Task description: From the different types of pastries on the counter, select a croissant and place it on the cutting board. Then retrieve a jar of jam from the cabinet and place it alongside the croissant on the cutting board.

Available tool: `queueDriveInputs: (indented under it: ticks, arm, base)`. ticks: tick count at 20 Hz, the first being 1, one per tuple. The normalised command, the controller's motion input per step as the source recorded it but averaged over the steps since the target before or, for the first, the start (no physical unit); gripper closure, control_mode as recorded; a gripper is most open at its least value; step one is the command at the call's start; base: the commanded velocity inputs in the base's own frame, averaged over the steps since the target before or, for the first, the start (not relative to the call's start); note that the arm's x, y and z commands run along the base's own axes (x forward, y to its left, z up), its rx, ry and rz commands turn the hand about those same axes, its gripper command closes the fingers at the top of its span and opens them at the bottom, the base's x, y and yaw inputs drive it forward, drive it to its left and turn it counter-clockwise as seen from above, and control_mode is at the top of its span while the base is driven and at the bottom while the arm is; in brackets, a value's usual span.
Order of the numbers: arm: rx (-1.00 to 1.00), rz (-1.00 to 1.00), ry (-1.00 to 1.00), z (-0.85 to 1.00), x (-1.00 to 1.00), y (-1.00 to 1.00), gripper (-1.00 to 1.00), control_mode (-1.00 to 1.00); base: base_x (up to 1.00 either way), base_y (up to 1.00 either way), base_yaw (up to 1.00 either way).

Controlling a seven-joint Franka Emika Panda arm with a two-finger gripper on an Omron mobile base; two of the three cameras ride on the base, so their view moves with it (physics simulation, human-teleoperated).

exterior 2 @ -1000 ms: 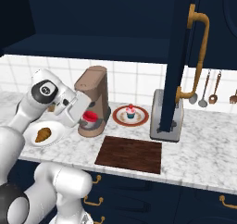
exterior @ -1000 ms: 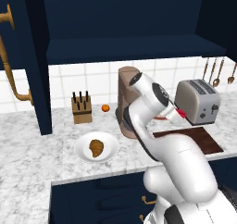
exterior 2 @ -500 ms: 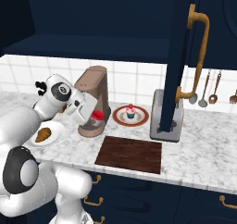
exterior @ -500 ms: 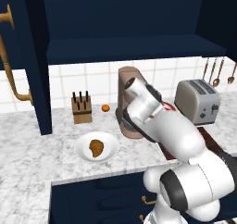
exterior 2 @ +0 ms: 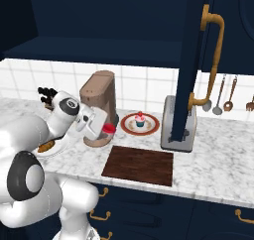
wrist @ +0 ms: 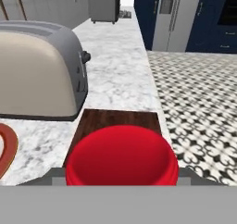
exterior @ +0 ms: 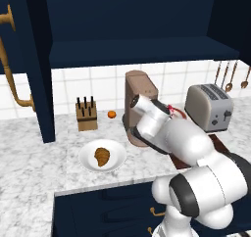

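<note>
One red jar of jam [exterior 2: 108,129] sits pinched in our claw [exterior 2: 105,130] by the coffee machine [exterior 2: 100,106], above the desk [exterior 2: 213,167] left of the cutting board [exterior 2: 140,164], croissant [exterior: 102,156] on its white plate [exterior: 116,163].

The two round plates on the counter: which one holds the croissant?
The white plate left of the coffee machine, near the knife block, holds the croissant. The red-rimmed plate by the toaster carries the frosted cupcake instead.

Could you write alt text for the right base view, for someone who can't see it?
A white robot arm's gripper holds a red jar of jam beside a brown coffee machine, above a marble counter with an empty dark cutting board.
</note>
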Motion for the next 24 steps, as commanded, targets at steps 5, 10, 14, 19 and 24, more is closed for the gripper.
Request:
queueDriveInputs:
  ticks: [5, 10, 14, 19, 24]
  arm:
    - [-0.07, 0.00, -0.01, -0.38, 0.00, -0.17, 1.00, -1.00]
    - [-0.05, 0.00, -0.05, -0.36, 0.00, -0.25, 1.00, -1.00]
    - [-0.01, 0.00, -0.05, -0.33, 0.00, -0.24, 1.00, -1.00]
    - [0.00, 0.00, -0.01, -0.32, 0.01, -0.22, 1.00, -1.00]
    - [0.00, 0.00, 0.00, -0.29, 0.01, -0.26, 1.00, -1.00]
  base:
    - [0.00, 0.00, 0.00]
    - [0.00, 0.00, 0.00]
    - [0.00, 0.00, 0.00]
    - [0.00, 0.00, 0.00]
    - [0.00, 0.00, 0.00]
